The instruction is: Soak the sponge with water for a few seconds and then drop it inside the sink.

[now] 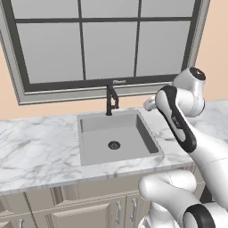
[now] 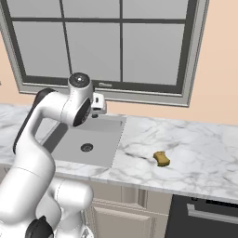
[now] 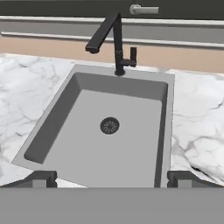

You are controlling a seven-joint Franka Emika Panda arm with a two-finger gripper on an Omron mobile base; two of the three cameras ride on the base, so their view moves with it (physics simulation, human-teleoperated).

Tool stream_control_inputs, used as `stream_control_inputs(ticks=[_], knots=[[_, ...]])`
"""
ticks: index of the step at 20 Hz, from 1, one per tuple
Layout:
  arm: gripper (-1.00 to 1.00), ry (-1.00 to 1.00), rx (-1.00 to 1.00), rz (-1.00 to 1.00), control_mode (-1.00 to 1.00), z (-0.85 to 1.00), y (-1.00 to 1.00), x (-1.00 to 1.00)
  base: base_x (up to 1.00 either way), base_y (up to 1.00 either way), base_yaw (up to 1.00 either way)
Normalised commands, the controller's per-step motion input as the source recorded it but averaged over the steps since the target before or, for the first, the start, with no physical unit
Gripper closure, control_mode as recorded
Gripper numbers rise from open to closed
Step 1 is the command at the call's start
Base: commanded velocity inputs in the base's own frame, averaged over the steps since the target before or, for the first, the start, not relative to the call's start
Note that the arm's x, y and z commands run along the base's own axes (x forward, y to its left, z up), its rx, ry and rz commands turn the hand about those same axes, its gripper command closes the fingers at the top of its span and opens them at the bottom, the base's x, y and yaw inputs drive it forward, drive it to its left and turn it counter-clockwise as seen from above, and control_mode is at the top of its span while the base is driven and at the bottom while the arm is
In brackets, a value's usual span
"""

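The sponge lies on the bench, well right of the sink. The gripper hangs released above the sink's near edge, empty, well apart from it. No writing is legible.

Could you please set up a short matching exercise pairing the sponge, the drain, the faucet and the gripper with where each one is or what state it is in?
Things:
1. sponge
2. drain
3. faucet
4. gripper

Places or states:
A. at the back edge of the sink, below the window
B. open, holding nothing, above the sink
C. lying on the marble countertop to the right of the sink
D. in the middle of the basin floor

Pairs: 1-C, 2-D, 3-A, 4-B
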Motion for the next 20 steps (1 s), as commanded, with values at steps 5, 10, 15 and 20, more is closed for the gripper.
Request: stream_control_inputs(ticks=[5,10,15,20], knots=[[-1.0,-0.05,0.01,0.01,-1.0,-0.07,0.01,0.0,0.0,0.0,0.0],[-1.0,-0.08,0.0,0.0,-1.0,-0.1,0.01,0.09,0.0,0.0,0.0],[-1.0,-0.07,0.0,-0.02,-1.0,-0.05,0.0,0.04,0.0,0.0,0.0],[-1.0,-0.03,0.0,0.0,-1.0,-0.01,-0.01,0.08,0.0,0.0,0.0]])
